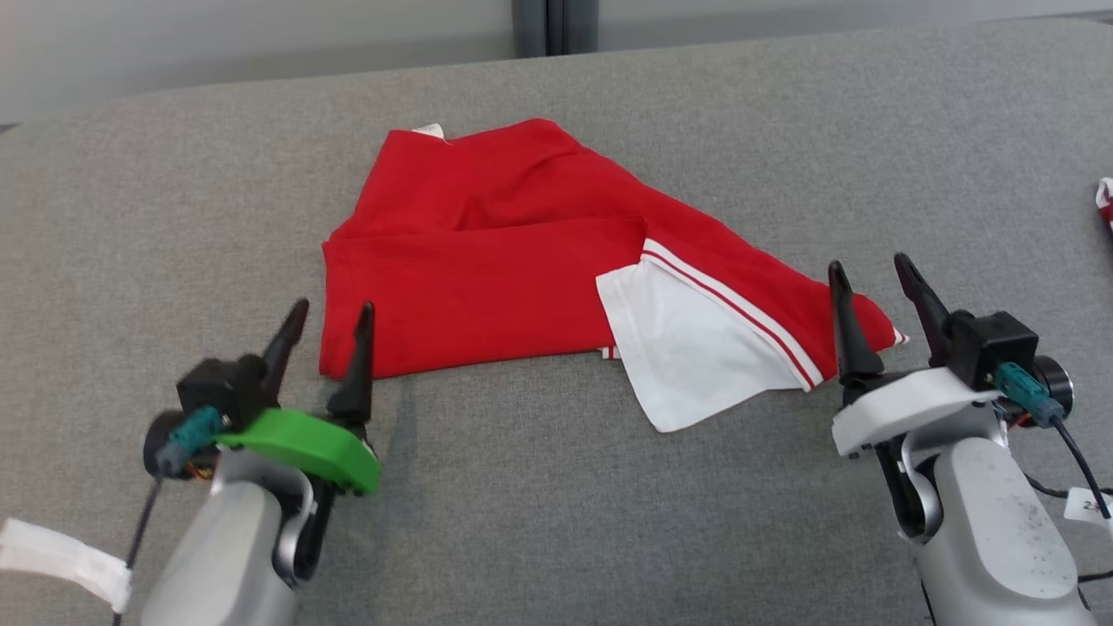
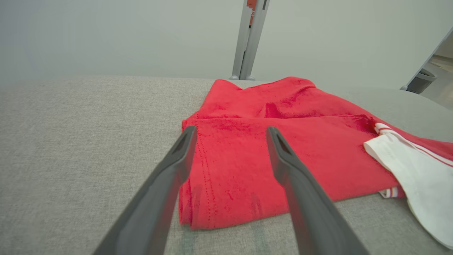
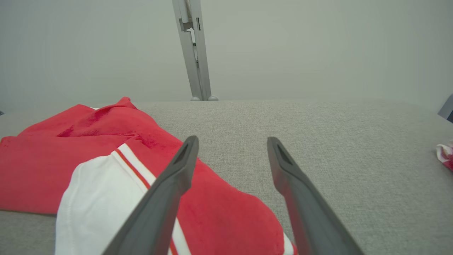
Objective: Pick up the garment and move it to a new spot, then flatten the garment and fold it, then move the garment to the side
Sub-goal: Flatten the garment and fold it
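Note:
The garment is red with a white, red-striped part turned over at its near right, and it lies loosely folded in the middle of the grey table. My left gripper stands open at the garment's near left corner, fingers empty. My right gripper stands open by the garment's right tip, also empty. In the left wrist view the garment lies just beyond my open fingers. In the right wrist view the garment spreads left of and under my open left finger.
A small red-and-white cloth scrap lies at the table's right edge, also seen as the scrap in the right wrist view. A grey post rises behind the table's far edge. Bare grey table surrounds the garment.

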